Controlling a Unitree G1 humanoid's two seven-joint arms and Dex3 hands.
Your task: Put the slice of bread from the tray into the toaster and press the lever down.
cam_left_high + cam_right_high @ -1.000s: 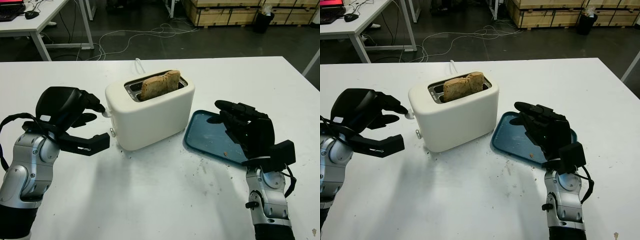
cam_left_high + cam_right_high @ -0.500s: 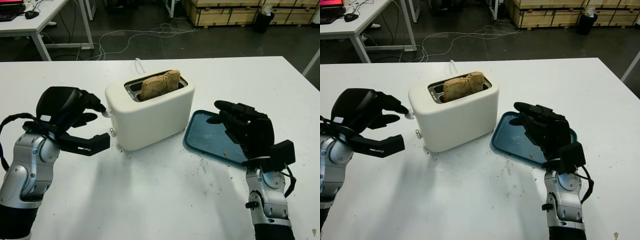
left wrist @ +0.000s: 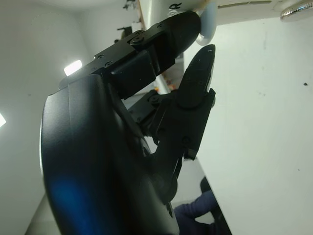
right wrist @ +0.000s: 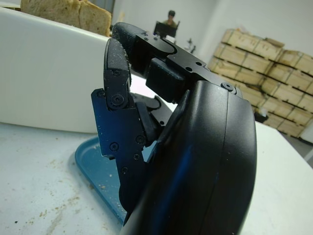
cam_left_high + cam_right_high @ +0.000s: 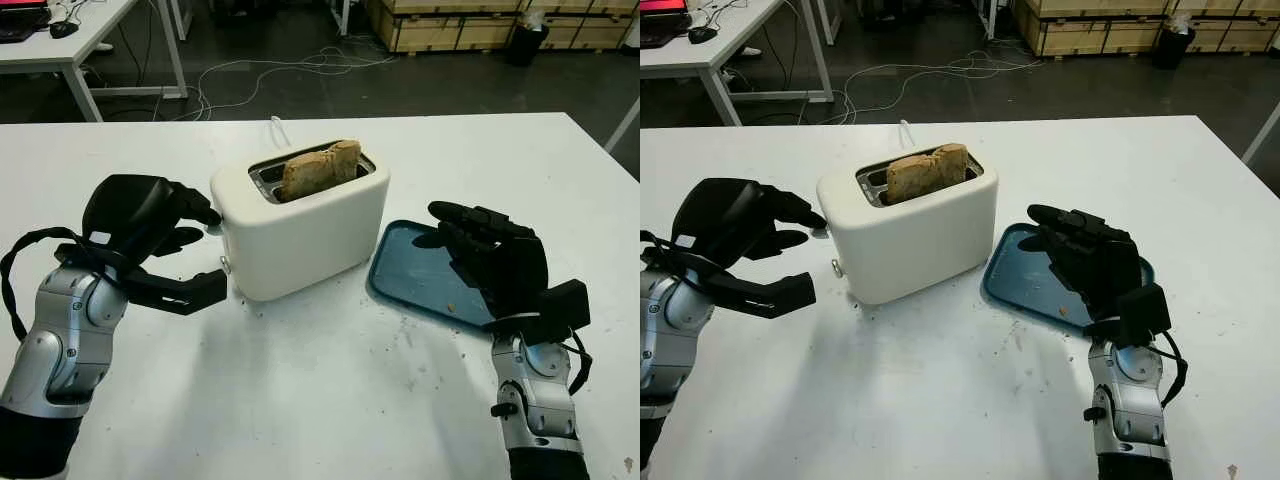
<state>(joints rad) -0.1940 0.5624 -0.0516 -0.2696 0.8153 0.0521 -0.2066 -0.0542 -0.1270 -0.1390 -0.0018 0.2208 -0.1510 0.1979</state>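
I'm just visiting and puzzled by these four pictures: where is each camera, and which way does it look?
Left eye, on the head: looks down at the toaster; both arms show.
Right eye: same scene, set slightly aside, with the blue tray.
Left wrist: along the left hand to the toaster lever.
Right wrist: past the right hand toward toaster and tray.
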